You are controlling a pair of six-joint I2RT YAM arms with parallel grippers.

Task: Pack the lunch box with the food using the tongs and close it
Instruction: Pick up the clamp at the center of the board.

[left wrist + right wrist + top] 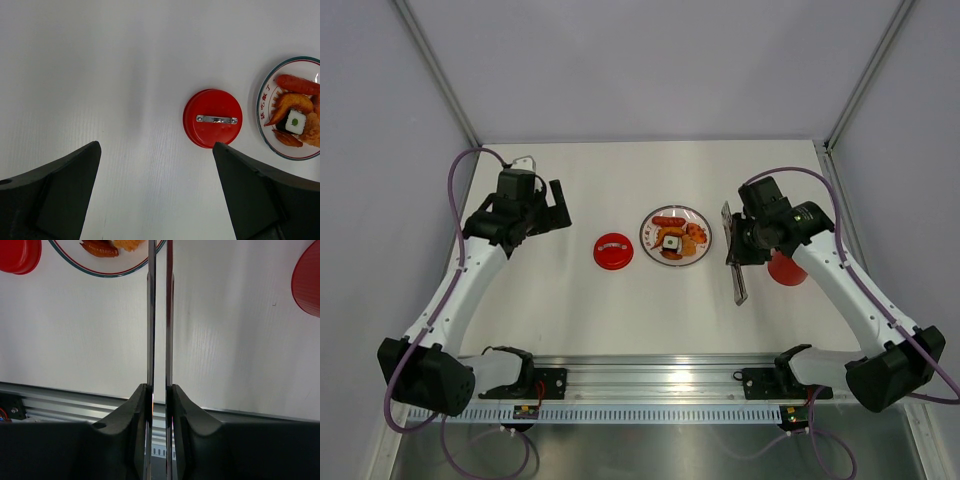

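Note:
My right gripper (pixel 160 390) is shut on the grey metal tongs (pixel 151 315). Both slim arms are pinched between its fingers, a narrow gap left between them. In the top view the tongs (pixel 736 270) hang just right of the white plate (pixel 648 222), which carries the food (pixel 672 238): a red sausage (pixel 297 84), fried bits and a black-and-white roll (pixel 295 121). The red lunch box (pixel 786 268) stands right of my right gripper (pixel 738 243), partly hidden by the arm. Its flat red lid (pixel 212 118) lies left of the plate. My left gripper (pixel 155 147) hovers open beside the lid, holding nothing.
A metal rail (pixel 650 380) runs along the table's near edge between the arm bases. Grey walls enclose the table at the back and both sides. The plate's rim (pixel 100 272) and the lunch box (pixel 309 285) edge into the right wrist view.

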